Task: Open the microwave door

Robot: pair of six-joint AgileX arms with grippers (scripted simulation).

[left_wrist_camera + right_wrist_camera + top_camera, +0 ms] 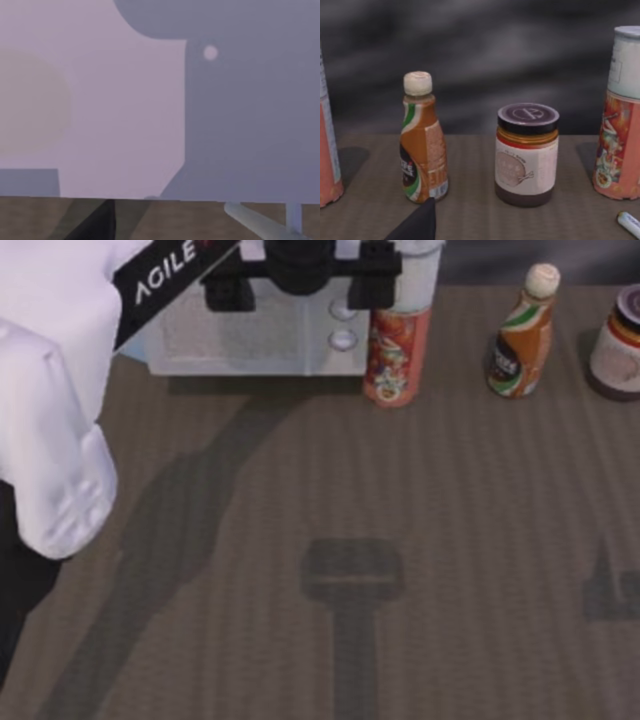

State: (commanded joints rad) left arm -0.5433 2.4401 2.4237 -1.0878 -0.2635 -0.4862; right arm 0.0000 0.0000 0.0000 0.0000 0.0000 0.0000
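Note:
The white microwave (250, 340) stands at the table's far edge, left of centre, with two round silver knobs (343, 325) on its right panel. The microwave door (230, 335) with its speckled window lies flat against the front, shut. My left gripper (302, 298) hangs over the microwave's top front edge, open, its black fingers spread wide above the door and the knob panel. The left wrist view is filled by the microwave's pale surface (125, 100), very close, with one dark finger (100, 225) low down. My right arm is outside the top view; its wrist view shows one dark finger (420, 225).
A tall orange snack tube (397, 350) stands against the microwave's right side. Further right are a brown sauce bottle (522, 335) and a dark-lidded jar (617, 340). The right wrist view faces the bottle (422, 145) and the jar (526, 155).

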